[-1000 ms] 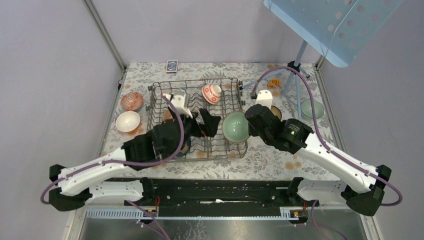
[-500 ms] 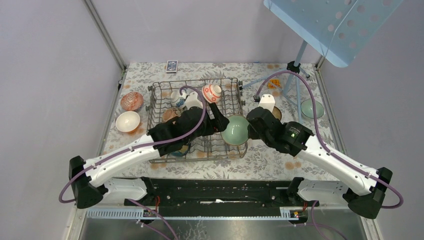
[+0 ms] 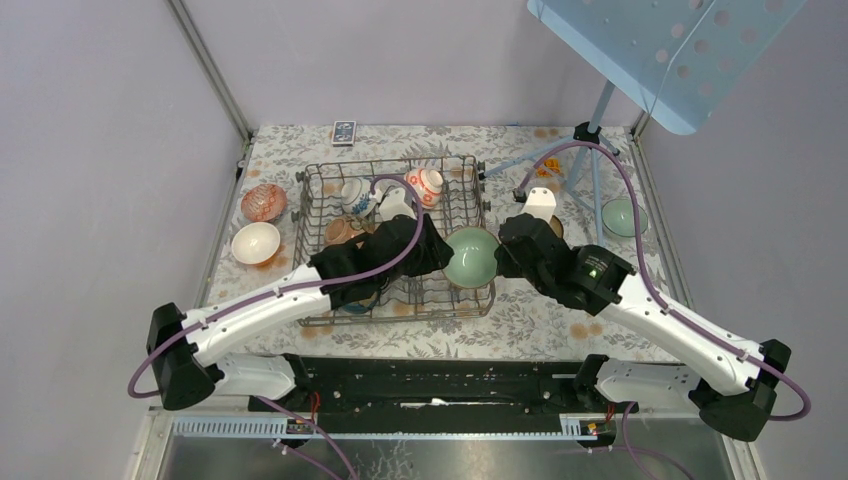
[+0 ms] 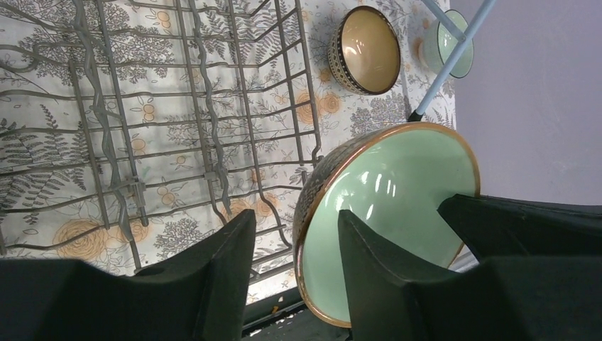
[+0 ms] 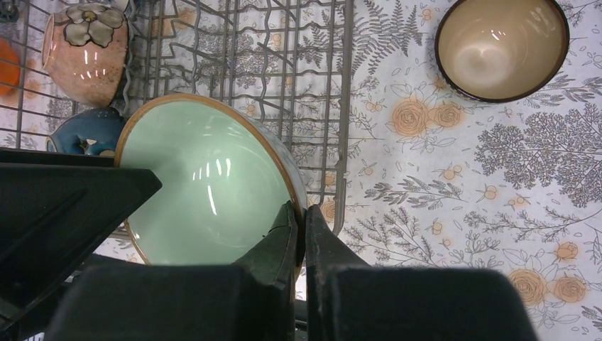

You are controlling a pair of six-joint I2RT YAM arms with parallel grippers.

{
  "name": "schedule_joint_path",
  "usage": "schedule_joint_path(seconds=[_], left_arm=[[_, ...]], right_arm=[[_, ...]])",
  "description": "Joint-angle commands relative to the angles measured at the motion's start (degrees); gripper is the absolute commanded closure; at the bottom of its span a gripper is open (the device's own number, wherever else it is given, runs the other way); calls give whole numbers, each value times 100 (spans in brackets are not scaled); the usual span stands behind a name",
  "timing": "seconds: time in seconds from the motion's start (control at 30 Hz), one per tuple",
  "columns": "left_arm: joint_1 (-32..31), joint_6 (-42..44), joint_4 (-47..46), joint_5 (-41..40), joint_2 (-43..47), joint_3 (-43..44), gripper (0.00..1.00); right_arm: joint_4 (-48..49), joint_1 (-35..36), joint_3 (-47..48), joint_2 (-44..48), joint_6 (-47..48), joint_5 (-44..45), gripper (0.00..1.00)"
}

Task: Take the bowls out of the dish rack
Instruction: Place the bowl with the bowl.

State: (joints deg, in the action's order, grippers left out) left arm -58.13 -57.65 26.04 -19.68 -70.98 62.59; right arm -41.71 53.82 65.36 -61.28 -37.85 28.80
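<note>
Seen from above, the left arm [image 3: 290, 295] lies across the dish rack [image 3: 462, 185], hiding its middle and part of a brownish bowl [image 3: 338, 230]. The right arm [image 3: 590, 275] covers most of a tan-lined bowl [image 3: 556, 226]. The card [image 3: 343, 131] at the table's [image 3: 520, 320] far edge is too small to read. In the right wrist view the green bowl [image 5: 206, 177] hides much of a blue bowl [image 5: 81, 131], and an orange object [image 5: 3, 74] is cut off at the left edge.

both our arms stretched forward and angled inward, wrists nearly meeting in the middle, our left gripper [image 4: 294, 220] half spread, our right gripper [image 5: 299, 213] pinched tight
</note>
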Motion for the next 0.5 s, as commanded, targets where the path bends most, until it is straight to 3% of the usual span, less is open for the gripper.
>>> schedule_joint_path(seconds=[0.0, 0.1, 0.27, 0.37, 0.4, 0.47], left_arm=[[21, -69, -163, -38, -40, 17, 54], [19, -71, -212, 30, -99, 10, 65], [21, -18, -257, 105, -168, 12, 74], [21, 73, -328, 147, -169, -6, 97], [21, 108, -332, 160, -170, -7, 100], [16, 169, -362, 178, -166, 1, 100]], right_arm=[[503, -22, 76, 229, -247, 5, 100], [511, -29, 82, 206, -274, 19, 100], [542, -29, 65, 182, -276, 0, 100], [533, -28, 73, 145, -225, -56, 100], [533, -26, 80, 131, -173, -106, 100], [481, -32, 126, 89, -67, -166, 100]])
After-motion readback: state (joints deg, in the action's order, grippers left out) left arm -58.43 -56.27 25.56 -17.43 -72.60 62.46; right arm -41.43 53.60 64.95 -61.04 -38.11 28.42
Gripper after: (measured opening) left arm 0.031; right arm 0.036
